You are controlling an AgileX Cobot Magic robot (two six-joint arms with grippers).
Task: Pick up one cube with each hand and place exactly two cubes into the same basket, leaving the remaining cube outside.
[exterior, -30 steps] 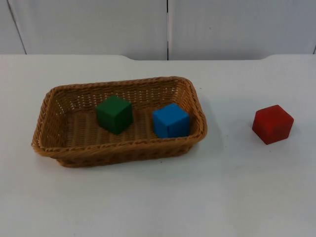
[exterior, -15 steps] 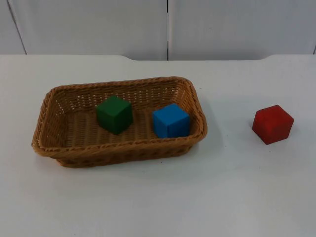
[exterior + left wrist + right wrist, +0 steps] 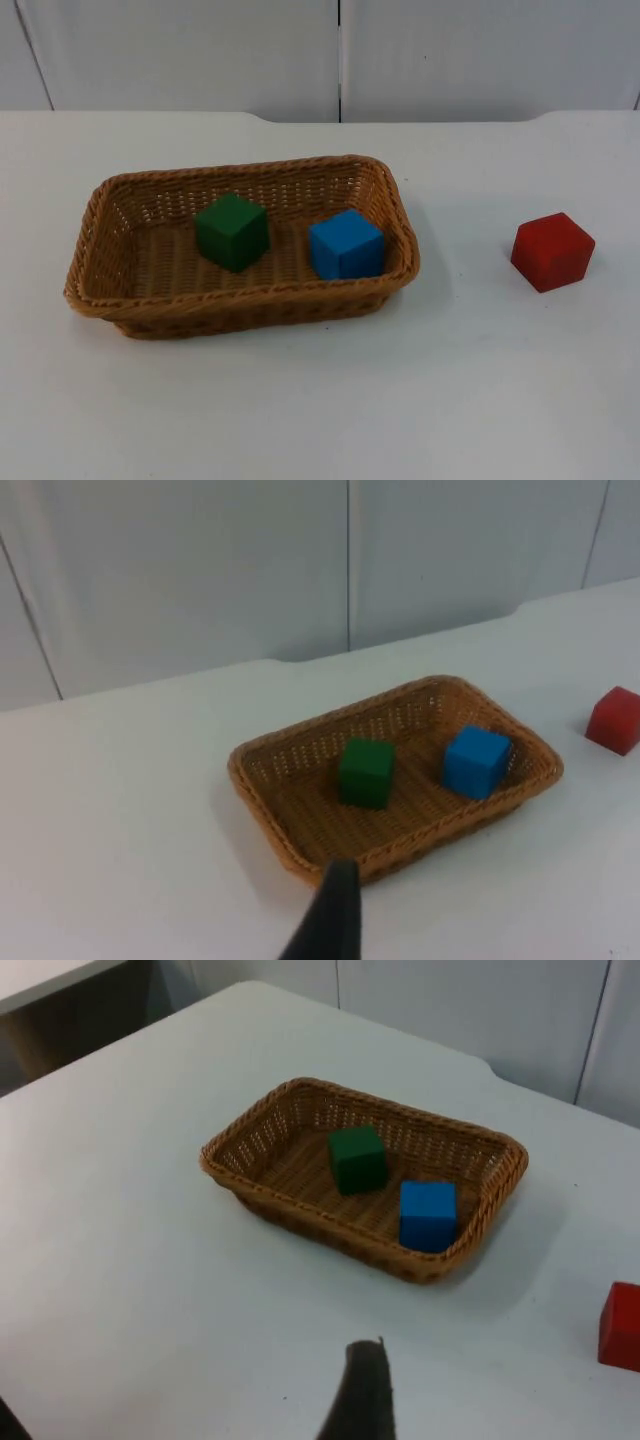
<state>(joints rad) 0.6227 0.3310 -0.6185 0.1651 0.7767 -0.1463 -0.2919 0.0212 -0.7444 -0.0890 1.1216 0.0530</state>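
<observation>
A brown wicker basket (image 3: 100, 215) sits on the white counter (image 3: 320, 400), toward the left arm's side, its long axis running across the top view. Two cubes rest on its woven floor: a green cube (image 3: 231, 231) near the middle and a blue cube (image 3: 346, 244) toward the end nearer the right arm, just beside the basket's short wall. The two cubes stand apart from each other, both flat on the basket floor. A red cube (image 3: 552, 251) lies outside the basket on the bare counter, well apart from it on the right arm's side.

The left wrist view looks onto the basket from above and behind, with a black fingertip of the left pincer (image 3: 328, 920) raised over the counter just short of the basket's near rim. The right wrist view shows a black fingertip of the right pincer (image 3: 362, 1390) above the counter, well clear of the basket. The right pincer is partly open; whether the left one is apart or together cannot be told. A grey partition wall (image 3: 180, 50) closes off the counter at the far edge
</observation>
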